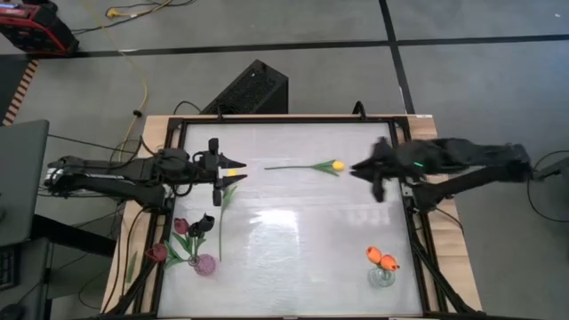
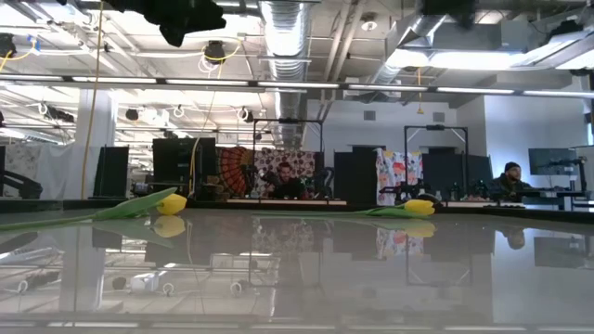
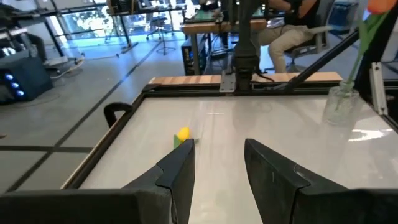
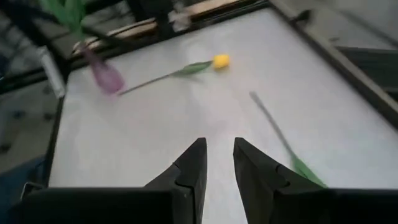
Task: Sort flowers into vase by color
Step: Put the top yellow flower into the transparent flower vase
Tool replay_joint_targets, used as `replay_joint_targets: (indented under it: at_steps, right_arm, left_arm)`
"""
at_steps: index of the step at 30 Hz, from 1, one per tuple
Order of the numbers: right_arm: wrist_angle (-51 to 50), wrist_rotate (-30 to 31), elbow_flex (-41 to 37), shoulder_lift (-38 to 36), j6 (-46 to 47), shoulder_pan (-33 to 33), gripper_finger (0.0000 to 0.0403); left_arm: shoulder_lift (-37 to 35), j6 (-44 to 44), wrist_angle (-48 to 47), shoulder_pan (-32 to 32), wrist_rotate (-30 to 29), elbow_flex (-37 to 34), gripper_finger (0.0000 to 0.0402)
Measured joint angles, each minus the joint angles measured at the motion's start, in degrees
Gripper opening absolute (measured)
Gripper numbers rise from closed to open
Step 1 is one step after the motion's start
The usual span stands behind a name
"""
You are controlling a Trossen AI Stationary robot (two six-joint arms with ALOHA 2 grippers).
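- Nearest my level camera, a yellow tulip [image 2: 171,204] lies flat on the glossy white bench [image 1: 293,258], and a second yellow tulip [image 2: 418,207] lies off to the other side.
- From above, the left gripper [image 1: 233,172] sits over the left part of the bench with one yellow tulip [image 1: 233,171] between its fingers, its stem trailing toward the near edge. The fingers are spread with a clear gap and I see no contact with the flower.
- In the left wrist camera, the other yellow tulip's head [image 3: 182,134] shows just past the tip of one dark finger [image 3: 180,174].
- The right gripper [image 1: 355,168] hangs over the right part of the bench, fingers slightly parted, holding nothing.
- The other yellow tulip [image 1: 336,165] lies just beside the right gripper's tips, its stem pointing toward the left arm.
- The maroon flowers [image 1: 182,227] stand in a purple vase [image 1: 205,264] at the near left corner.
- The orange flowers [image 1: 382,260] stand in a clear glass vase [image 1: 381,277] near the front right corner.
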Motion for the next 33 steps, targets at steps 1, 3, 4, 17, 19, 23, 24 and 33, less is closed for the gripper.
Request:
replay_joint_targets:
  at_steps: [1, 3, 4, 17, 19, 23, 24, 33]
  right_arm:
    - [2.04, -5.0, 0.0, 2.39, -2.49, -3.54, 0.0106]
    - [5.3, -15.98, -0.02, 7.79, -7.34, -10.01, 0.0109]
    - [6.81, -21.11, -0.02, 10.52, -9.67, -12.71, 0.0112]
    - [12.5, -24.14, 1.36, 41.44, -26.94, -27.15, 0.0226]
    - [12.6, -22.1, 2.52, 44.72, -28.95, -27.07, 0.0231]
    - [11.7, -18.93, 5.0, 50.68, -31.45, -26.64, 0.0232]
    - [11.61, -18.24, 5.54, 51.9, -31.71, -26.65, 0.0232]
    - [7.81, -12.42, 11.24, 60.85, -34.76, -27.03, 0.022]
  left_arm:
    - [0.03, -0.26, -0.05, 0.0, -0.31, 0.0, 0.0129]
    - [0.01, -1.44, -0.37, 0.0, -0.23, 0.0, 0.0129]
    - [0.01, -1.99, -0.5, 0.0, -0.17, 0.0, 0.0129]
    - [-1.99, -6.63, -10.88, -0.04, 1.2, -0.02, 0.0129]
    - [-2.32, -6.63, -11.59, -0.04, 1.19, -0.04, 0.0129]
    - [-2.37, -6.06, -10.99, -0.04, 1.15, -0.02, 0.0129]
    - [-2.37, -6.06, -10.87, -0.04, 1.17, -0.04, 0.0129]
    - [-2.38, -5.58, -11.06, -0.04, 1.13, -0.03, 0.0129]
